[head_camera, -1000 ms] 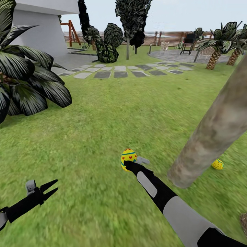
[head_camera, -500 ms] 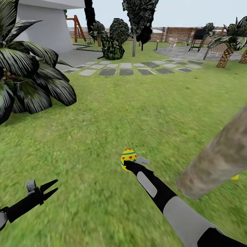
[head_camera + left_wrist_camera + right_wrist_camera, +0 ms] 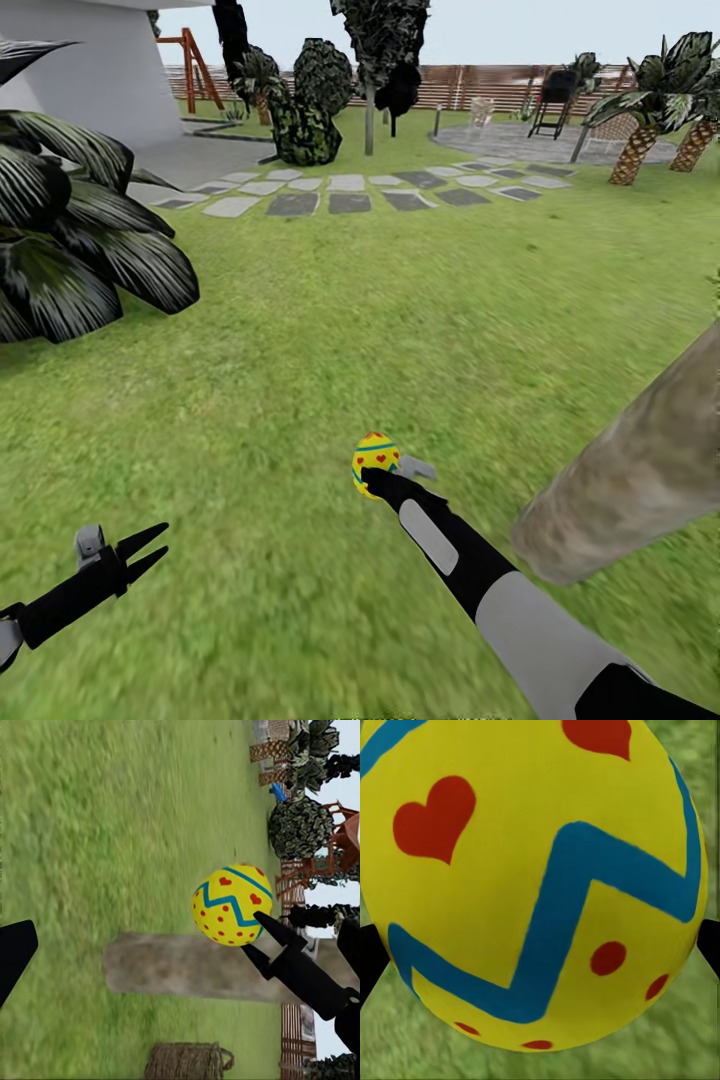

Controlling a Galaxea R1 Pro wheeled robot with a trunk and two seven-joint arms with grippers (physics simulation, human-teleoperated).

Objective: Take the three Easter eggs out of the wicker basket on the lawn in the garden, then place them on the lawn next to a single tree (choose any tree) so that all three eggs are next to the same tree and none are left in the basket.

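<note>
The Easter egg (image 3: pixel 375 459) is clamped in the right gripper (image 3: pixel 385 478) above the lawn (image 3: pixel 300 350), near the tree (image 3: pixel 630 480); released from this height, it may roll away. The left gripper (image 3: pixel 150 550) hangs open.

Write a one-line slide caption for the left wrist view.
Right gripper holds a yellow Easter egg above the lawn, with a tree trunk and wicker basket beyond.

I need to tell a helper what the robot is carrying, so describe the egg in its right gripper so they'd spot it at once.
Start at the slanting grey-brown tree trunk on the lawn, then follow the black and grey right arm beside it to the right gripper. Pinched there, above the grass, is the Easter egg: bright yellow with red hearts, red dots and blue zigzag bands, unlike anything around it.
</note>
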